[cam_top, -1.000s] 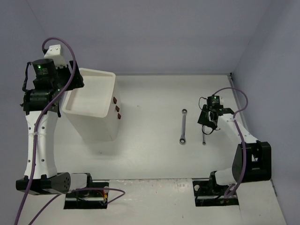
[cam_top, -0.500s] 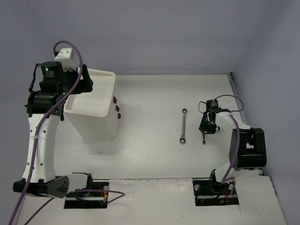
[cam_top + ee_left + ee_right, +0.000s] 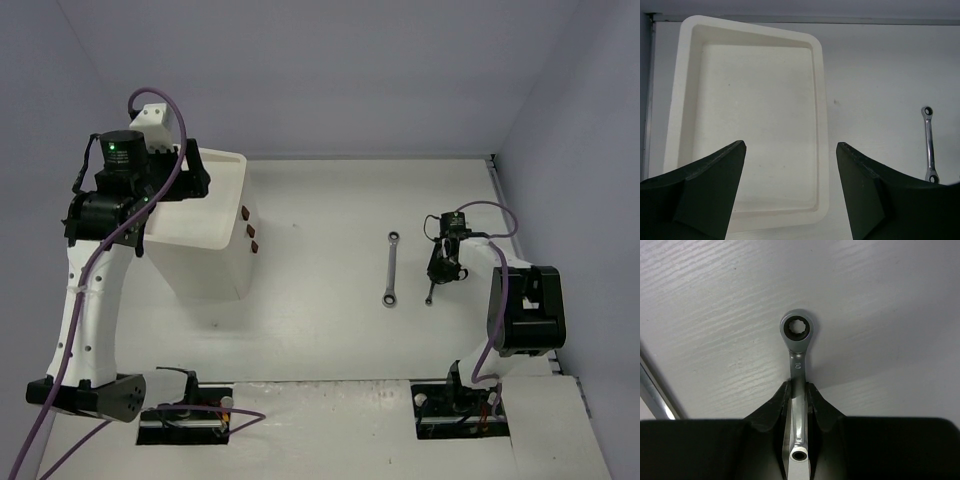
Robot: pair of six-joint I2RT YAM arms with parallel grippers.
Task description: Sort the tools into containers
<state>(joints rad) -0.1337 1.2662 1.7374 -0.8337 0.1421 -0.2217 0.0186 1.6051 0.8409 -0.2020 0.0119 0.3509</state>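
**Right gripper clamped on small wrench; left gripper open above container**

The small wrench (image 3: 797,347) is a silver ratcheting type with a ring end and the mark "10" on its shank. It is at the right side of the table (image 3: 320,330), and in the overhead view only its lower tip (image 3: 430,296) shows below the gripper. The right gripper (image 3: 798,388) is clenched on the shank just behind the ring end, with both fingers pressed against the metal. The ring end projects forward of the fingertips. Whether the wrench is resting on the table surface or is raised off it cannot be told.

A long wrench (image 3: 391,270), also silver, lies flat on the table just to the left of the right gripper (image 3: 443,264) and apart from it. It is roughly parallel to the small wrench. Part of it shows at the left edge of the right wrist view (image 3: 652,392).

The container (image 3: 215,270) is a tall white box on the left side of the table, well apart from both wrenches. Its tray top (image 3: 822,100) is a shallow rectangle with a raised rim. Three small dark drawer handles (image 3: 249,229) face the centre of the table.

The left gripper (image 3: 790,146) hangs above the tray top, released, with its fingers spread wide and holding nothing. The long wrench (image 3: 928,142) shows at the right of that view.
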